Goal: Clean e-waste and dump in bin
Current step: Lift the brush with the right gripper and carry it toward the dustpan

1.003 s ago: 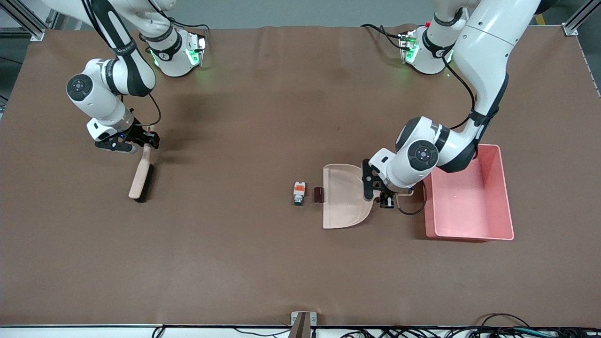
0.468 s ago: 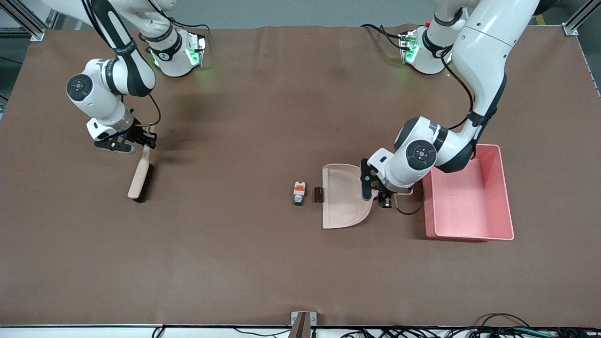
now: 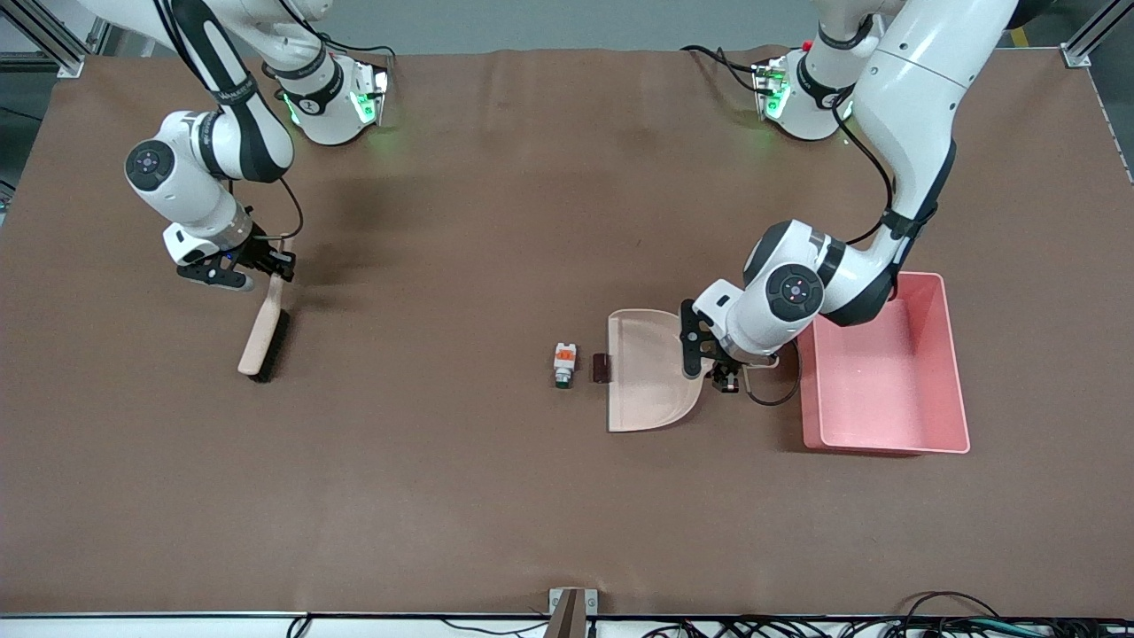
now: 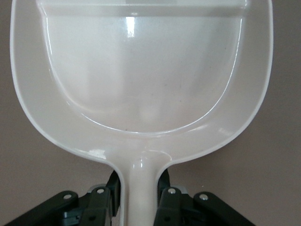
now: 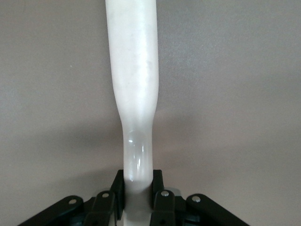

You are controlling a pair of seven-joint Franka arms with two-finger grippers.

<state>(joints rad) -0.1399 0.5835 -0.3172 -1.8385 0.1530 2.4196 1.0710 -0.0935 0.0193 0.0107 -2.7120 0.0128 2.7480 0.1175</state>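
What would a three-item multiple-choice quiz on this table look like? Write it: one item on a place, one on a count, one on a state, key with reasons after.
1. Where does the dark brown block lie?
A. In the pink bin
B. On the table at the dustpan's open edge
C. Under the brush

2. How many e-waste pieces lie on the table?
A. Two
B. Four
C. None

3. What is the left pincer doing?
A. Hanging open over the bin
B. Shut on the brush
C. Shut on the dustpan's handle

Key: 1 B, it sits just off the dustpan, between it and the white block. 2 A, only those two blocks show; the pink bin holds neither. 3 C, the left wrist view shows fingers clamped on the handle, while the right pincer is shut on the brush handle.
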